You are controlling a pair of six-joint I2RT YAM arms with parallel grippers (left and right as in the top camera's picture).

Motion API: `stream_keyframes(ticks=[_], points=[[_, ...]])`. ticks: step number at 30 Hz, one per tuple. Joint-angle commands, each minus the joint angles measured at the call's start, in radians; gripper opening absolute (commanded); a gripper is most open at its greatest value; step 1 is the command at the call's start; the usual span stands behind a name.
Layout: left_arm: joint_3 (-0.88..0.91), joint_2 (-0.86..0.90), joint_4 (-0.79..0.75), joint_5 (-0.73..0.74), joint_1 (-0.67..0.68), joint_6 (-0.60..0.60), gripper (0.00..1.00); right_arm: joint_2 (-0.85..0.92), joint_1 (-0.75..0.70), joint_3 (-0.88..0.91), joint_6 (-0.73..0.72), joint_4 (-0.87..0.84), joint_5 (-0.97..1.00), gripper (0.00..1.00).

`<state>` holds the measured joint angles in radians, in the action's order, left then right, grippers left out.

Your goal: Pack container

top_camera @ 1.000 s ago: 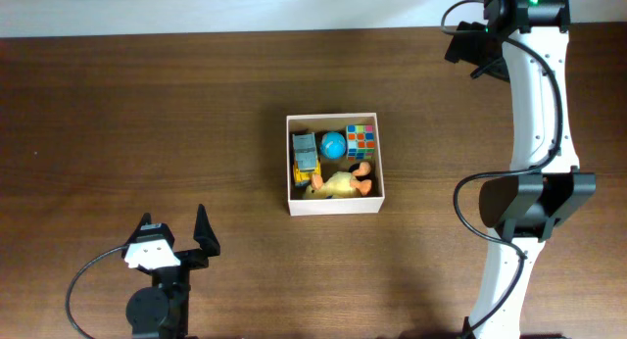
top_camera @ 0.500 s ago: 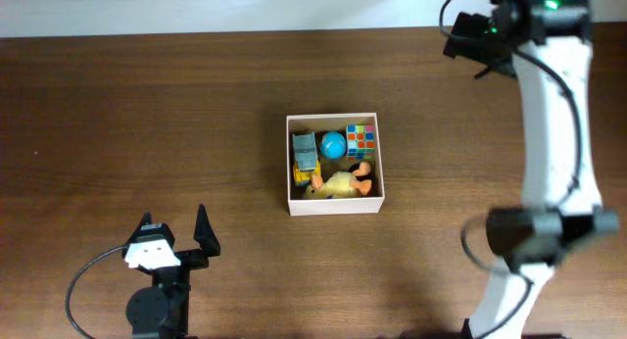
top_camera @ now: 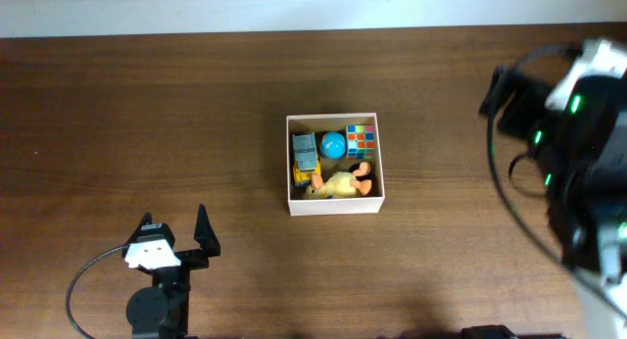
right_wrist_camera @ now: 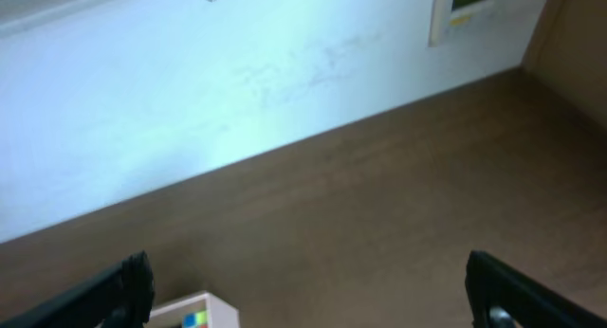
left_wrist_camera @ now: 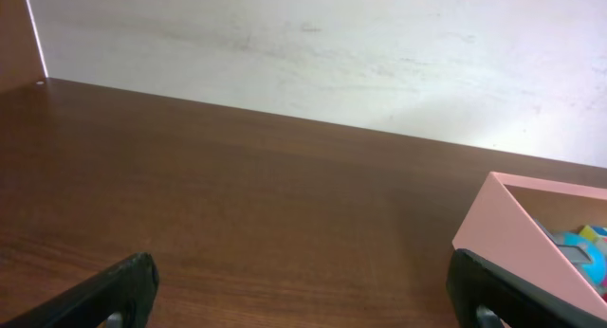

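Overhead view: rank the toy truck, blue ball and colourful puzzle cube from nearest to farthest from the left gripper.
From the left gripper:
1. Grey-and-yellow toy truck, left side of the white-walled cardboard container.
2. Blue ball, far middle.
3. Multicoloured puzzle cube, far right corner.

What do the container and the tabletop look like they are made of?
Container: probably cardboard or thin paperboard, matte. Its walls are thin, flat and white with crisp square corners, and the left wrist view shows a tan inner face.
Table: wood or a wood-look laminate, I cannot tell which. It is dark brown with long grain lines and a faint sheen.
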<state>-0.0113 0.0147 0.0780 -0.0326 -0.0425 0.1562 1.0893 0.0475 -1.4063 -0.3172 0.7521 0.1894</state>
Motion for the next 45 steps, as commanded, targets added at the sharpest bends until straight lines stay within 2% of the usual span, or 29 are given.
stream_keyframes(ticks=[1,13,20,25,30,45], points=[[0.002,-0.01,0.005,0.011,-0.006,-0.016,0.99,-0.129,-0.002,0.198,0.026,-0.081,-0.026,0.99],[0.002,-0.01,0.005,0.011,-0.006,-0.016,0.99,-0.674,-0.002,0.863,0.076,-0.424,-0.139,0.99],[0.002,-0.01,0.005,0.011,-0.006,-0.016,0.99,-0.921,-0.004,1.133,0.075,-0.525,-0.194,0.99],[0.002,-0.01,0.005,0.011,-0.006,-0.016,0.99,-1.012,-0.004,1.193,0.079,-0.524,-0.194,0.99],[0.002,-0.01,0.005,0.011,-0.006,-0.016,0.99,-1.087,-0.003,1.241,0.185,-0.521,-0.209,0.99],[0.002,-0.01,0.005,0.011,-0.006,-0.016,0.99,-1.086,-0.002,1.341,0.26,-0.532,-0.219,0.99]])
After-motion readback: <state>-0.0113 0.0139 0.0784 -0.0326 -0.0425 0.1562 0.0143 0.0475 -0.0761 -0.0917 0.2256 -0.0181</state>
